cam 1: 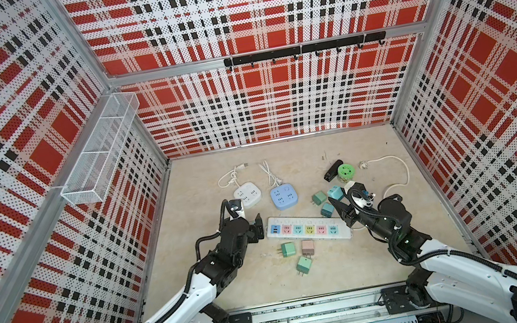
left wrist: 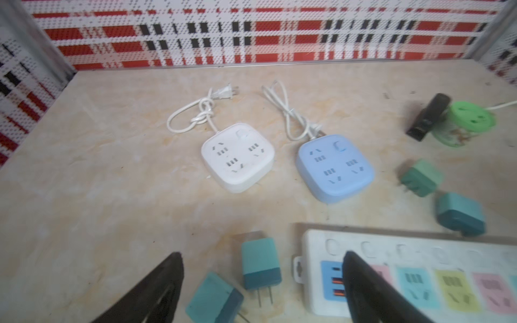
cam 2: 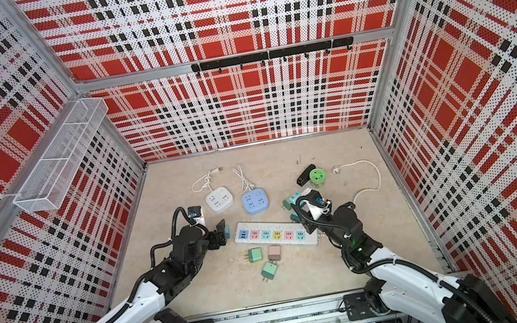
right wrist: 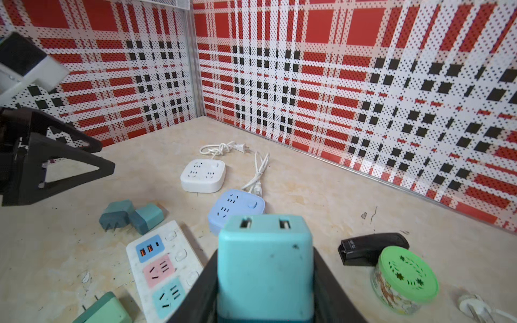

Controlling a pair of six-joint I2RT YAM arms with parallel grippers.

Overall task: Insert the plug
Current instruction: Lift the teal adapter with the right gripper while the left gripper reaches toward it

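Right jaws clamped on teal plug (right wrist: 265,265), raised just behind strip's (cam 1: 311,230) right half. Left jaws apart at strip's USB end, loose plugs (left wrist: 260,265) lying between them. Surface (cam 1: 339,269) bare along near edge and by left wall.

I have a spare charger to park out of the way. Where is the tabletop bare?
Bare: the front of the table, between the frontmost green charger and the near rail; the left edge beside the white socket block; the back right corner behind the white cable. Crowded: around the power strip and by the green-lidded jar.
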